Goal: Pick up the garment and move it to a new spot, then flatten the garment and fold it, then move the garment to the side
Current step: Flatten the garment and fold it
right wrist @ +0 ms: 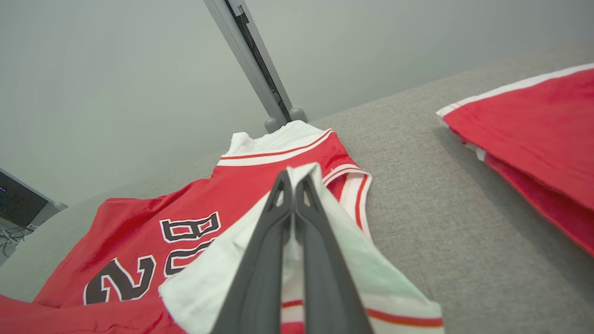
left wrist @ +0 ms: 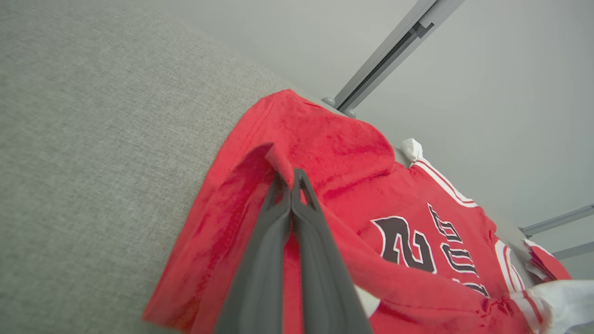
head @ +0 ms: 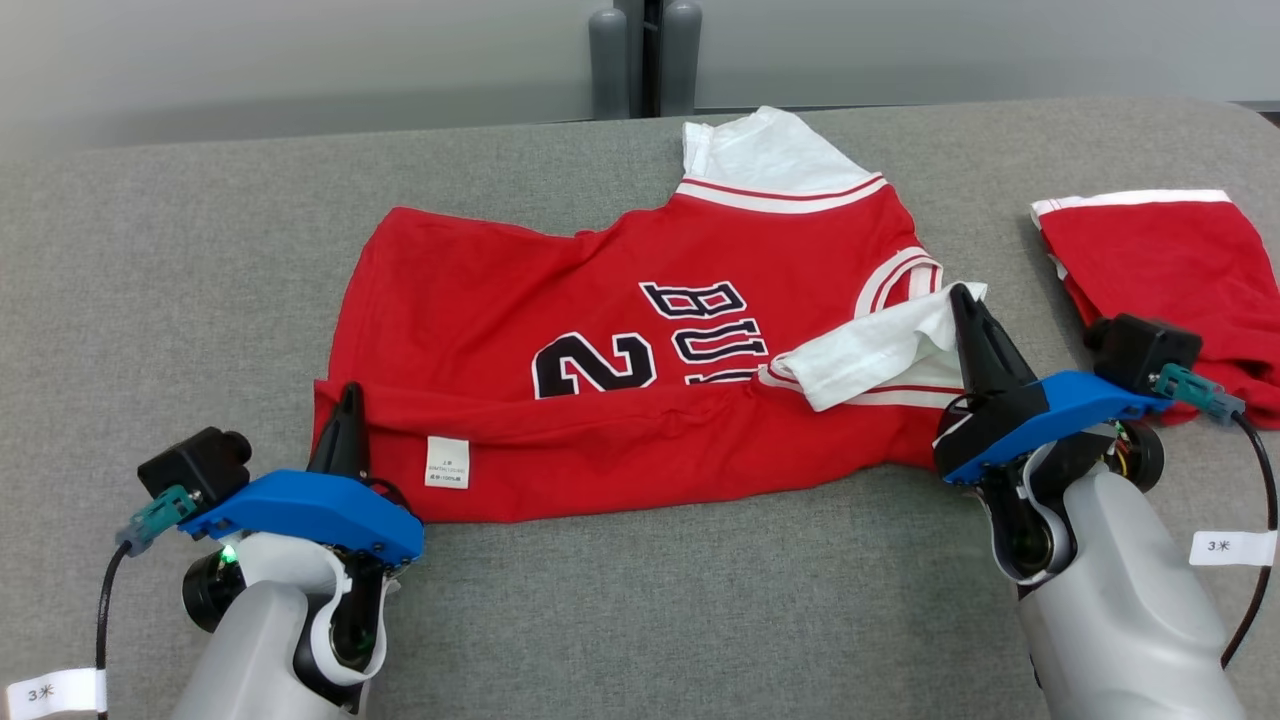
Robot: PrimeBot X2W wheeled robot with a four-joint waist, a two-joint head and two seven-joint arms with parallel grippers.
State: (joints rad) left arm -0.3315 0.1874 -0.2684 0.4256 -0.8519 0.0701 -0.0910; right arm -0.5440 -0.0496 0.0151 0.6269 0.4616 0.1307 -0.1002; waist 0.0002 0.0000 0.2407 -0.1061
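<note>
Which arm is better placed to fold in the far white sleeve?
Right, probably: the right end effector, shut on the near sleeve, is nearer the far sleeve; the left end effector pinches the jersey corner.

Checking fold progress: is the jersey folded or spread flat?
Partly folded: the jersey has its near edge doubled over, covering part of the number.

Operator: State of the garment (head: 620,300)?
Technician: Red jersey, white sleeves, black-and-white numeral and lettering. Spread across the grey bench (head: 150,300); near hem folded upward, white label (head: 447,462) exposed; right sleeve (head: 880,350) doubled over the chest.
</note>
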